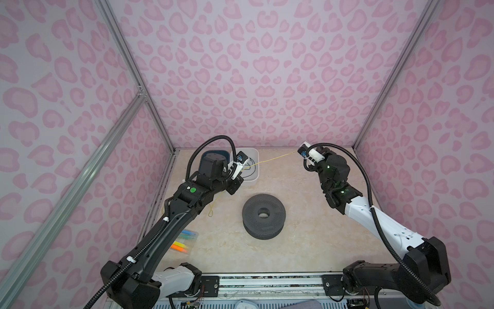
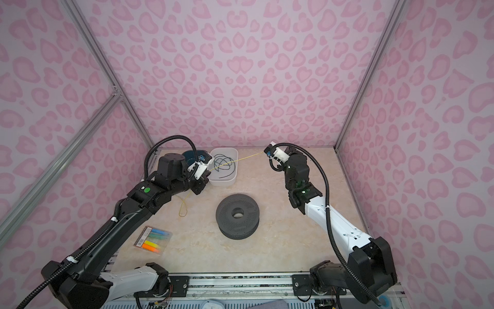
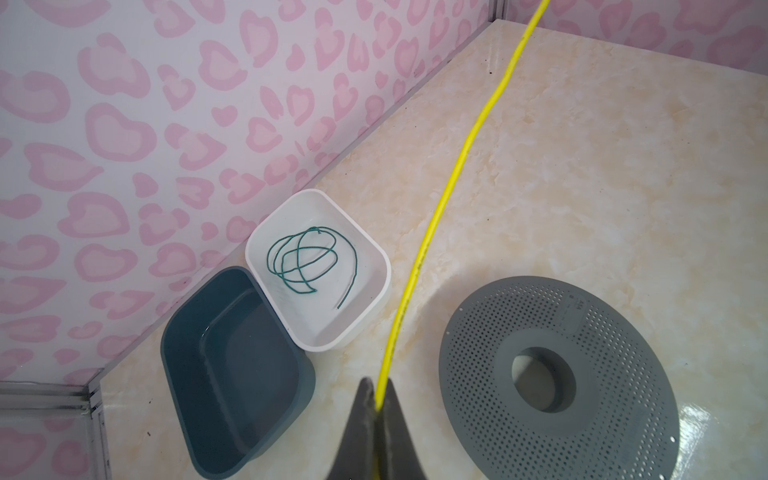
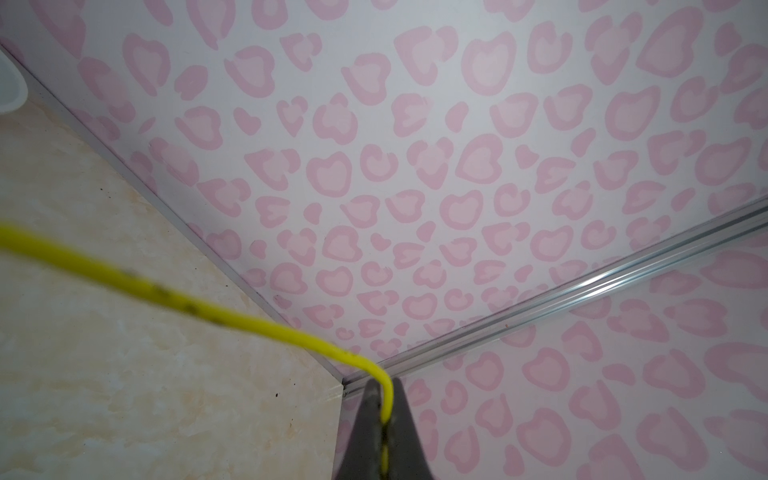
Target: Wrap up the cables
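- The left hand (image 3: 377, 384) is closed on the yellow cable (image 1: 275, 158), pinching it between the fingertips. The right hand (image 4: 384, 384) is closed on the same cable near its other end.
- The cable runs nearly straight between the two hands, in the air beyond the spool (image 1: 263, 216) on its far side.
- A slack tail drops from the left hand to the table (image 1: 307, 240) and ends in a small loop left of the spool.
- The green cable (image 3: 307, 262) lies in loose coils in the white tray (image 3: 361, 316), beyond the spool and to its left. Neither hand touches it.
- The step in hand looks like gathering the yellow cable hand to hand in the air.
- The spool lies flat, so its groove faces sideways.
- Let one hand hold the cable while the other lets go and takes a new grip.
- Hold only light tension. The cable is very thin and could slip from a pinch.
- Watch that the slack tail does not snag under the spool.
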Controlling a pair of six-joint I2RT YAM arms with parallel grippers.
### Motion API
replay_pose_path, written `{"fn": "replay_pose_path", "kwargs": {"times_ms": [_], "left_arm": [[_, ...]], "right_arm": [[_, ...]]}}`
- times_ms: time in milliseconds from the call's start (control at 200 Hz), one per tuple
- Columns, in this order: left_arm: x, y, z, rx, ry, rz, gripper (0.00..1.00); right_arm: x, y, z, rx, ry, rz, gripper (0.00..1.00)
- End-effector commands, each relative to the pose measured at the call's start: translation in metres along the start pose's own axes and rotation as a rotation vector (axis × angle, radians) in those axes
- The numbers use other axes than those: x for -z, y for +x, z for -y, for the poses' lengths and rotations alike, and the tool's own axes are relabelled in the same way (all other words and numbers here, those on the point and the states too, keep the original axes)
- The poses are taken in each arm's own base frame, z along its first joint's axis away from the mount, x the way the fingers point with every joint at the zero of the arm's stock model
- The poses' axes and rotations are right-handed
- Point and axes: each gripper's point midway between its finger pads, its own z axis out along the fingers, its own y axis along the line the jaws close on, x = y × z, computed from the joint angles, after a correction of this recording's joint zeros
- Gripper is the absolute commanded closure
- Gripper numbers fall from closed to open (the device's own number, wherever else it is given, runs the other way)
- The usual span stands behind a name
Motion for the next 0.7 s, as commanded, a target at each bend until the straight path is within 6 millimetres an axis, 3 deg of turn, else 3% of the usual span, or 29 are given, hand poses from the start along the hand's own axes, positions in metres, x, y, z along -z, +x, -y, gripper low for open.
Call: {"fn": "replay_pose_path", "kwargs": {"times_ms": [0,45,265,410,525,695], "left_arm": [[0.007,0.028,-0.013,0.029,-0.083,-0.115,0.96],[0.007,0.022,-0.011,0.05,-0.069,-0.091,0.96],[-0.004,-0.012,0.0,0.224,0.02,0.062,0.96],[-0.01,-0.03,-0.008,0.32,0.008,0.141,0.96],[-0.014,-0.039,-0.021,0.371,-0.044,0.171,0.96],[-0.019,-0.051,-0.017,0.387,-0.003,0.197,0.96]], "right_arm": [[0.005,0.012,0.014,-0.088,0.077,-0.056,1.0],[0.009,0.005,0.006,-0.116,0.056,-0.032,0.99],[0.027,-0.014,-0.049,-0.247,-0.132,0.024,0.57],[0.041,-0.017,-0.063,-0.412,-0.236,0.026,0.42],[0.052,-0.019,-0.058,-0.544,-0.29,0.034,0.29],[0.053,-0.006,-0.007,-0.876,-0.233,-0.003,0.25]]}}
